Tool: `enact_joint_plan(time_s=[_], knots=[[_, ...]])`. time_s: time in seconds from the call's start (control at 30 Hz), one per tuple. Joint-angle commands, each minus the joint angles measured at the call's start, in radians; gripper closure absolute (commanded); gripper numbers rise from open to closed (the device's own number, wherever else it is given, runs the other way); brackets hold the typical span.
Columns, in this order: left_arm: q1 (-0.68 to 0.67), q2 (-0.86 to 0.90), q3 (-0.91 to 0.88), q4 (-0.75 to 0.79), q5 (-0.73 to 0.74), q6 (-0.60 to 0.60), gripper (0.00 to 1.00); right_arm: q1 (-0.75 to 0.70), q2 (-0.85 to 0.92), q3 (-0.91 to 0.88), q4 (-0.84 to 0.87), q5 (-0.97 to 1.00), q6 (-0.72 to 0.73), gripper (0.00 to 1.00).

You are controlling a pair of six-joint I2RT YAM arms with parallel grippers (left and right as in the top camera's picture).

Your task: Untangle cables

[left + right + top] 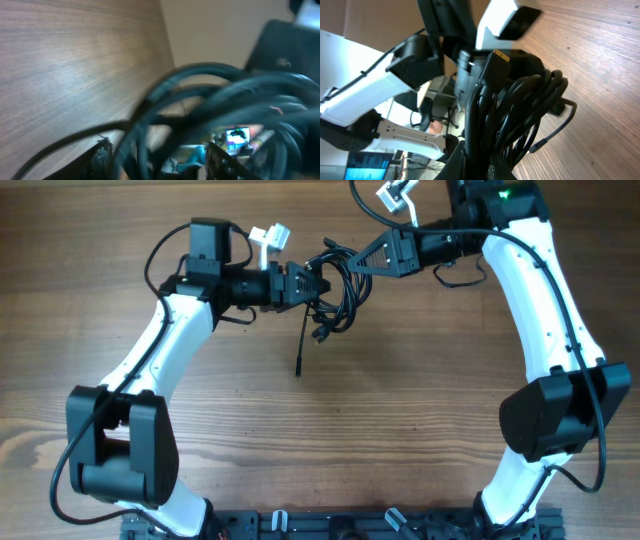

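A bundle of thin black cables (pixel 338 292) hangs tangled in the air between my two grippers at the back middle of the table. One loose plug end (pixel 299 366) dangles above the wood. My right gripper (pixel 353 264) is shut on several strands of the cables (pixel 520 115), and its jaws (pixel 479 161) pinch them. My left gripper (pixel 311 284) faces it from the left. In the left wrist view its fingers (pixel 157 157) stand apart, with blurred cable loops (pixel 210 75) running between them close to the camera.
The wooden table (pixel 400 410) spreads out in front of the bundle. The table's far edge (pixel 167 45) lies just behind the grippers. Both white arms (pixel 150 350) (pixel 545 290) reach in from the front corners. A black rail (pixel 340 525) runs along the front edge.
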Motion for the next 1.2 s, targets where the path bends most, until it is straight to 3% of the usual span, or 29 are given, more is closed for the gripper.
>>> enact_joint_plan(time_s=[0.0, 0.07, 0.1, 0.2, 0.3, 0.4, 0.53, 0.67, 0.8, 0.93, 1.0, 1.03, 1.07, 1.13, 1.17], knots=[[-0.034, 0.011, 0.006, 0.001, -0.247, -0.136, 0.62, 0.007, -0.042, 0.007, 0.003, -0.146, 0.006, 0.96], [-0.052, 0.011, 0.006, 0.004, -0.382, -0.270, 0.93, 0.006, -0.042, 0.007, 0.016, -0.156, 0.026, 0.96], [-0.053, 0.011, 0.006, 0.005, -0.401, -0.290, 0.96, 0.006, -0.042, 0.007, 0.034, -0.132, 0.056, 0.96], [-0.048, 0.011, 0.006, 0.004, -0.393, -0.288, 0.96, 0.005, -0.042, 0.007, 0.106, 0.154, 0.229, 0.96], [-0.021, 0.011, 0.006, 0.005, -0.293, -0.249, 0.96, 0.005, -0.042, 0.006, 0.111, 0.803, 0.536, 0.96], [0.020, 0.011, 0.006, 0.005, -0.163, -0.189, 0.96, -0.001, -0.042, 0.006, 0.125, 1.124, 0.669, 0.96], [0.086, 0.011, 0.006, 0.035, 0.048, -0.140, 0.96, -0.028, -0.042, 0.006, 0.128, 1.354, 0.710, 0.96], [0.131, 0.011, 0.006, 0.035, 0.074, -0.148, 0.96, -0.034, -0.042, 0.006, 0.077, 1.383, 0.709, 0.96], [0.150, 0.011, 0.006, 0.066, 0.097, -0.214, 0.96, -0.034, -0.040, 0.005, -0.021, 1.701, 0.800, 0.90], [0.158, 0.011, 0.006, 0.138, 0.096, -0.279, 0.96, -0.074, -0.040, 0.005, -0.029, 1.702, 0.799, 0.82], [0.181, 0.011, 0.006, 0.243, 0.096, -0.375, 0.96, -0.127, -0.040, 0.005, -0.028, 1.508, 0.755, 0.80], [0.189, 0.011, 0.006, 0.307, 0.096, -0.430, 0.96, -0.156, -0.040, 0.005, -0.023, 1.345, 0.678, 0.80], [0.187, 0.011, 0.006, 0.365, 0.096, -0.492, 0.96, -0.183, -0.040, 0.005, -0.011, 1.058, 0.475, 0.67], [0.176, 0.011, 0.006, 0.365, 0.096, -0.521, 0.96, -0.183, -0.040, 0.005, -0.014, 0.797, 0.272, 0.48], [0.160, 0.011, 0.006, 0.364, 0.095, -0.576, 0.96, -0.173, -0.040, 0.005, -0.012, 0.706, 0.206, 0.44]])
